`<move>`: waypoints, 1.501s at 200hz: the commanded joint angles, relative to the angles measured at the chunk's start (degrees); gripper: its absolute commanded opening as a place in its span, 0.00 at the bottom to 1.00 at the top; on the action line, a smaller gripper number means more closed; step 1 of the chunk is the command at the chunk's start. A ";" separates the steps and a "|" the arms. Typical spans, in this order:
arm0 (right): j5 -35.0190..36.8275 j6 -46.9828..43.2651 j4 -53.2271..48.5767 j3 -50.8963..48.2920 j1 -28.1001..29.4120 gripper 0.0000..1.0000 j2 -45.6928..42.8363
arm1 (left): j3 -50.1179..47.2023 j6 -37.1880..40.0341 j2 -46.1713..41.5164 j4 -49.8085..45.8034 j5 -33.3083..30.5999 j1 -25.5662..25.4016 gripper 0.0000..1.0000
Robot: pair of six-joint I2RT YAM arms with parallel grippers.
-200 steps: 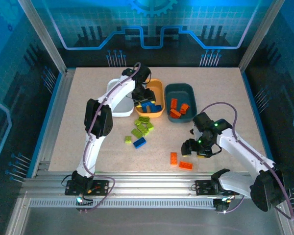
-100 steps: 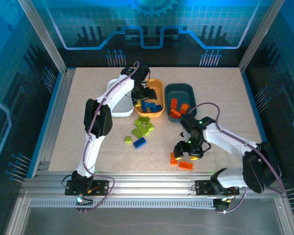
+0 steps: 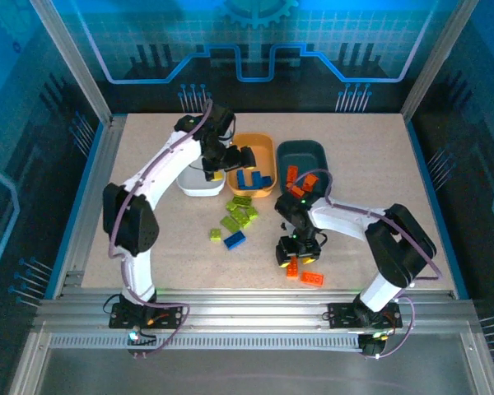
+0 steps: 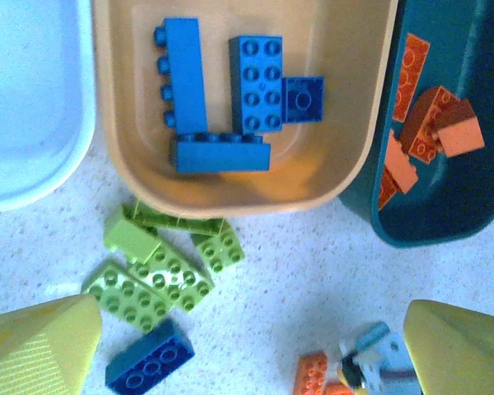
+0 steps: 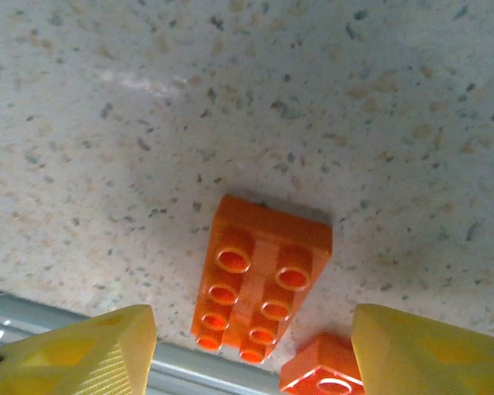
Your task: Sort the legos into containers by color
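Left wrist view: blue bricks [image 4: 259, 82] are seen in the light orange tray [image 4: 346, 49] and orange bricks [image 4: 432, 132] in the dark teal tray [image 4: 445, 197]. Green bricks [image 4: 160, 267], meant for the white tray [image 4: 33, 99], and one loose blue brick [image 4: 148, 362] are left ahead of the wide-open, empty left jaws. One orange brick [image 5: 263, 280] lies between the open right jaws. About half is judged done. The speckled surface [image 5: 230, 99] is ringed by metal rails [image 3: 66, 62] and blue walls [image 3: 255, 33].

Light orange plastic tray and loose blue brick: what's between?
Left wrist view: a cluster of lime green studded plastic bricks on the speckled table.
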 commanded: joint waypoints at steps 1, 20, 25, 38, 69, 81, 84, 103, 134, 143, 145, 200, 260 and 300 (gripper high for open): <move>2.21 0.39 0.98 1.33 1.71 0.64 2.14 | -4.96 -1.42 -4.27 1.84 -0.54 0.05 0.97; 3.14 0.57 1.28 2.20 2.80 0.64 4.39 | -8.56 -1.44 -7.36 2.23 -0.92 0.07 0.98; 3.62 0.75 1.18 2.46 3.12 0.64 4.96 | -9.31 -1.44 -8.10 2.23 -1.02 0.02 0.99; 5.02 0.95 0.82 3.04 3.92 0.62 6.34 | -11.06 -1.44 -9.69 2.22 -1.19 0.02 0.99; 7.88 1.79 0.38 3.51 5.22 0.54 7.96 | -14.30 -1.70 -12.66 2.57 -1.53 0.05 0.99; 8.26 2.03 1.11 3.49 5.44 0.51 7.66 | -15.40 -1.87 -13.41 2.98 -1.51 0.10 0.99; 8.37 2.09 1.26 3.55 5.45 0.49 7.58 | -15.63 -1.94 -13.54 2.99 -1.47 0.04 0.99; 9.38 1.81 1.25 4.93 5.45 0.43 7.40 | -16.48 -1.93 -14.00 3.00 -1.11 0.08 0.99; 10.99 0.91 -0.12 8.96 5.19 0.38 7.93 | -17.53 -1.53 -14.99 2.60 -0.93 0.02 0.99; 11.40 0.64 -0.57 10.28 5.04 0.37 8.00 | -17.93 -1.40 -15.38 2.42 -0.97 0.02 0.99; 11.49 0.59 -0.68 10.66 5.02 0.37 7.98 | -18.02 -1.36 -15.48 2.42 -0.94 0.06 0.99; 10.39 -1.43 -6.28 21.20 -0.02 0.35 3.46 | -25.83 -1.30 -21.86 2.95 -1.95 0.02 0.99; 5.60 -5.03 -8.25 35.18 -15.42 0.36 5.76 | -41.38 -5.60 -31.33 6.26 -0.98 -2.03 0.99; 3.38 -5.73 -6.11 42.65 -21.95 0.36 16.45 | -45.59 -8.19 -31.17 6.81 -1.65 -9.18 0.99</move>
